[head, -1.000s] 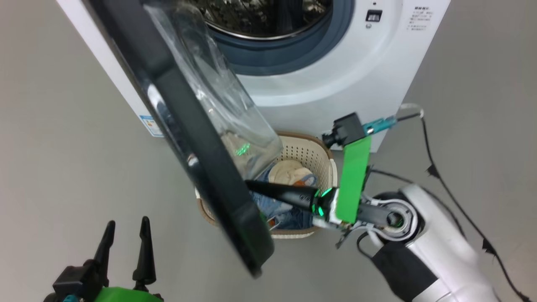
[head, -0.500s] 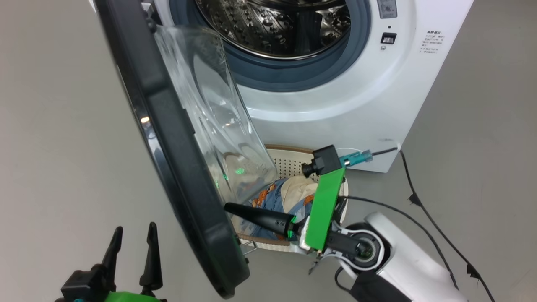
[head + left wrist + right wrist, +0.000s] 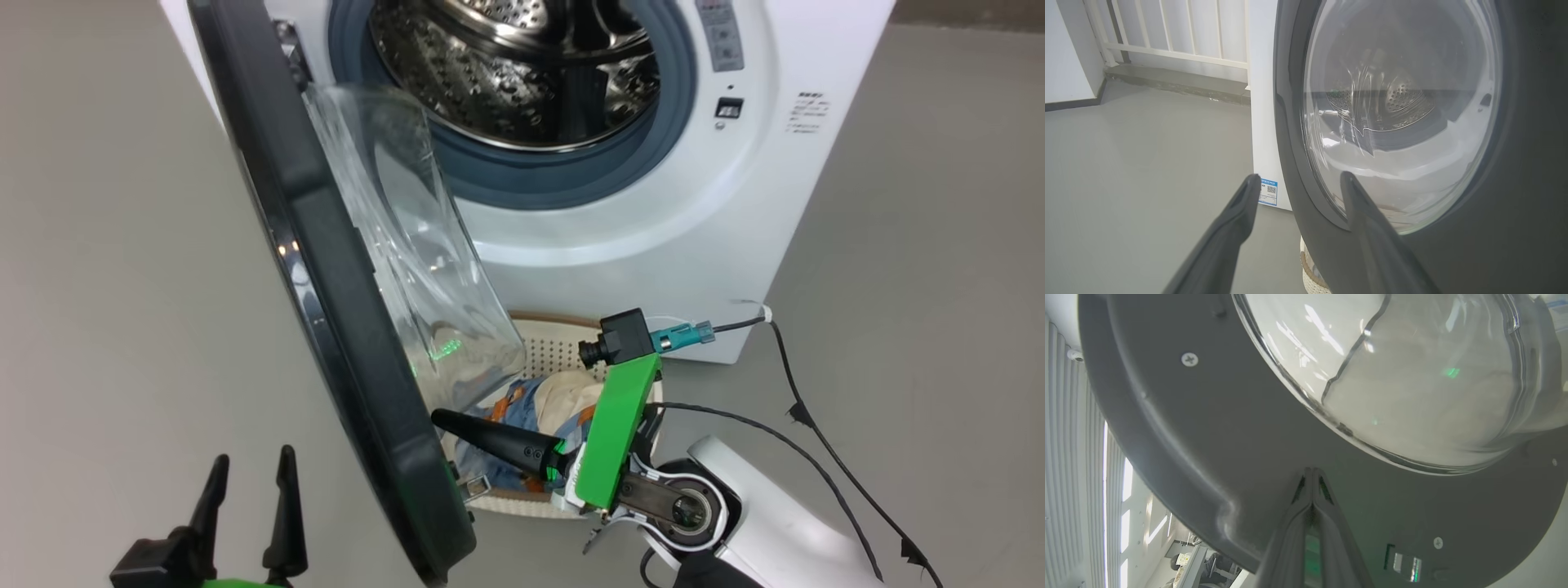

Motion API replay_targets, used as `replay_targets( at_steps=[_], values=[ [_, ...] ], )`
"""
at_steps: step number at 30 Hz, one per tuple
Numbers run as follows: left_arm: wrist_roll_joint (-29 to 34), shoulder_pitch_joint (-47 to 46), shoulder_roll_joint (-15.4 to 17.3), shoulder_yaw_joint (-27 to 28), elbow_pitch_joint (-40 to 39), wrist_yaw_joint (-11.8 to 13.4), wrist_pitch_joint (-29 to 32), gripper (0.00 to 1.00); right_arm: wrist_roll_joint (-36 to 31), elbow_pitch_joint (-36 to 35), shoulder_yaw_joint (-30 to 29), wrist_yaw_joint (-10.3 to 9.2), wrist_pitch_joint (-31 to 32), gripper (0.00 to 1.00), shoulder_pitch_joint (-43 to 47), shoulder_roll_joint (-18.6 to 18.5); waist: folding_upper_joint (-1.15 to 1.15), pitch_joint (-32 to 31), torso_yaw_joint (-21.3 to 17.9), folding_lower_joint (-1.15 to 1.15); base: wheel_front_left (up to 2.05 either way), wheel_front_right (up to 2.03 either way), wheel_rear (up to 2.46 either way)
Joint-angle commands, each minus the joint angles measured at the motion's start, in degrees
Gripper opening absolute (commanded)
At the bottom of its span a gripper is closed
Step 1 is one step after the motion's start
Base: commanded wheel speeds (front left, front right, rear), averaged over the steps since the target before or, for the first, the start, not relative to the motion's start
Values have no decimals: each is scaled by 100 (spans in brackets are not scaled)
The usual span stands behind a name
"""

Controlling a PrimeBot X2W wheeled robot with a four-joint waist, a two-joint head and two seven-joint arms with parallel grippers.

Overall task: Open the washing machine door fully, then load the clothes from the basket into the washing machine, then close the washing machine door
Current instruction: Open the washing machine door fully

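Right end effector [image 3: 441, 420] pinched together, tip against the inner face of the washing machine door [image 3: 326, 269], which stands part-open over the basket [image 3: 563, 351]. I'd push outward steadily, low near the rim. Left end effector [image 3: 251, 459] spread apart, idle.

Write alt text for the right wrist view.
The right claw, shut tight, points tips-first at the dark grey inner face of the washing machine door, just below its bulging clear glass bowl. Whether the tips touch the door is unclear.
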Motion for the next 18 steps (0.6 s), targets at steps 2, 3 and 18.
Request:
replay_targets(
  at_steps=[2, 3, 18],
  values=[
    [53, -35, 77, 268, -120, 29, -37, 100, -200, -307, 33, 18, -156, 0, 125, 87, 0, -150, -153, 0, 0, 0, 0],
    [71, -19, 77, 296, -121, 28, -37, 100, -256, -387, 33, 18, -218, 0, 163, 28, 0, -184, -189, 0, 0, 0, 0],
    [223, 215, 77, 686, -134, -88, -37, 100, -2606, -1008, 514, 18, -3757, 100, 759, -1836, 0, -471, -628, 0, 0, 0, 0]
  ],
)
